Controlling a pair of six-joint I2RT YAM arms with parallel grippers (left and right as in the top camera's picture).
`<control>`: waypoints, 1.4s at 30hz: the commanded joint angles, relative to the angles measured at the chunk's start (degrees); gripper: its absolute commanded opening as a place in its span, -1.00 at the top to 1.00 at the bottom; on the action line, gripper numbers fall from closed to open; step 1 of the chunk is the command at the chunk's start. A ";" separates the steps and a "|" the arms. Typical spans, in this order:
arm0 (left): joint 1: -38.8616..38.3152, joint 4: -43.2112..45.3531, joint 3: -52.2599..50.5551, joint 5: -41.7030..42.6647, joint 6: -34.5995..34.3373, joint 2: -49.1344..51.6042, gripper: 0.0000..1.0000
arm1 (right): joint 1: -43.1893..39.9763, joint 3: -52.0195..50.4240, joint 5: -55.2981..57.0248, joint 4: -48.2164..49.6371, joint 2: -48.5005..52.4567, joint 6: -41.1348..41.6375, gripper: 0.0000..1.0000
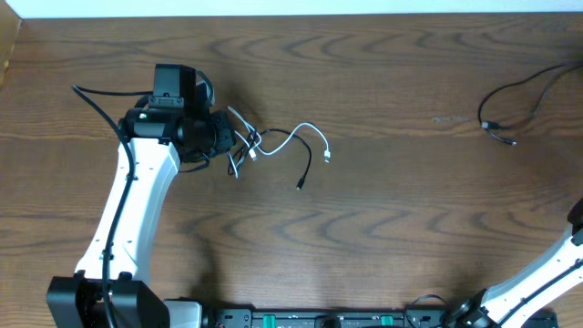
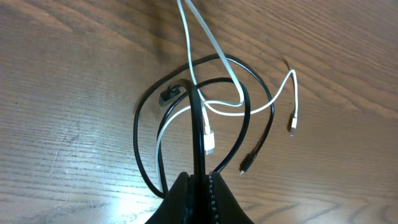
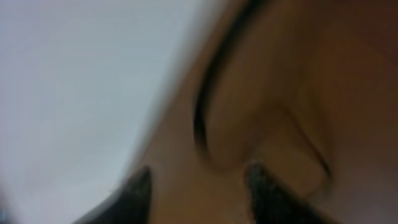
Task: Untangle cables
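A tangle of cables point(image 1: 250, 146) lies left of the table's middle: thin black cords looped with one white cable point(image 1: 305, 132). In the left wrist view the white cable point(image 2: 219, 59) crosses the black loops point(image 2: 252, 115); a white plug point(image 2: 209, 144) and a black plug point(image 2: 245, 167) lie near the jaws. My left gripper point(image 1: 230, 138) sits at the tangle's left side, and its fingers point(image 2: 200, 178) are shut on a black cable strand point(image 2: 198, 124). My right gripper point(image 3: 200, 186) is open and empty in a blurred view; only its arm point(image 1: 547, 273) shows overhead.
A separate black cable point(image 1: 515, 96) lies at the far right, its plug end point(image 1: 496, 132) pointing inward. The table's back edge point(image 1: 291, 16) meets a white wall. The left arm's white link point(image 1: 137, 200) stretches from the front left.
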 commanded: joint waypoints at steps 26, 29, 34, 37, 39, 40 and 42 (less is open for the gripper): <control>-0.04 0.09 -0.44 0.66 1.20 0.24 0.85 | -0.22 -1.62 -1.84 -8.81 -1.33 -27.74 0.86; -0.04 0.00 -0.44 0.66 1.20 0.24 0.85 | -0.33 -1.62 1.88 -1.27 -1.33 -18.78 0.98; -0.04 -0.37 -0.44 0.66 1.18 0.24 0.85 | -0.17 -1.64 14.08 5.68 -1.33 -10.36 0.98; -0.04 -0.35 -0.44 0.68 1.18 0.24 0.85 | 0.33 -1.77 21.99 6.51 -1.31 -10.16 0.98; -0.04 -0.35 -0.44 0.68 1.18 0.24 0.85 | 0.72 -2.64 27.80 6.12 -1.31 -10.14 0.98; -0.04 -0.35 -0.44 0.68 1.18 0.24 0.85 | 0.79 -3.48 30.27 5.92 -1.29 -10.16 0.98; -0.04 -0.35 -0.44 0.68 1.18 0.24 0.85 | 0.76 -5.51 33.40 5.88 -1.22 -10.16 0.98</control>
